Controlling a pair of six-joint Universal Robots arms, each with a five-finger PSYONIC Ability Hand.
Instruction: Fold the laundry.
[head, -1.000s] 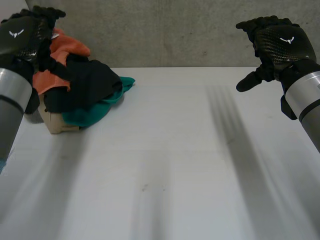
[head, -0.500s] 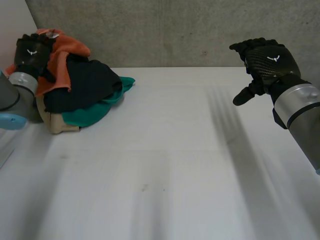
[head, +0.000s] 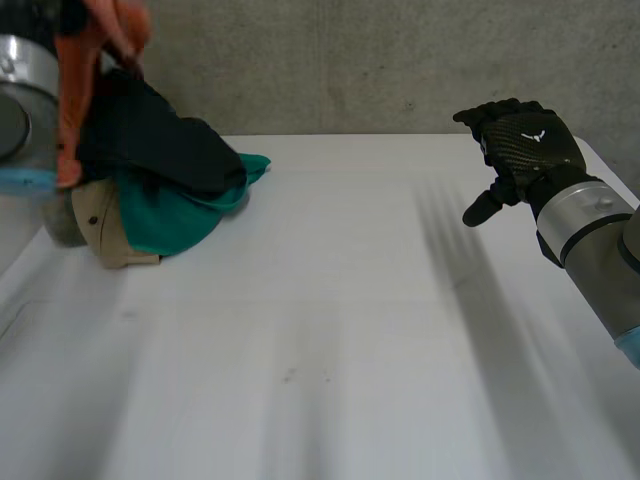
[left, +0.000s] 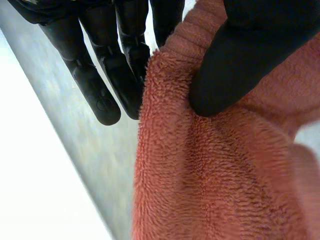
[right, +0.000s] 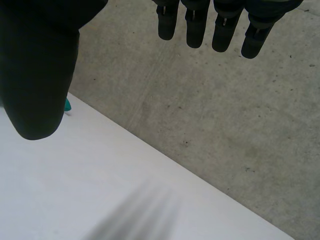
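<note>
A pile of laundry lies at the far left of the white table (head: 350, 350): a black garment (head: 160, 145) on top, a teal one (head: 170, 215) under it, a beige one (head: 105, 235) at the bottom. An orange towel (head: 75, 80) hangs lifted above the pile from the left arm. In the left wrist view my left hand (left: 235, 55) pinches the orange towel (left: 210, 170) between thumb and fingers. My right hand (head: 525, 150) hovers over the table's far right, open and holding nothing, its fingers (right: 200, 25) straight and its thumb apart.
A grey concrete wall (head: 400, 60) runs along the table's far edge. The bare table top stretches from the pile to the right arm and toward the near edge. The right edge of the table lies just beyond the right forearm.
My left hand has closed on the orange towel and raised it off the pile. The right hand has drifted slightly down and to the left.
</note>
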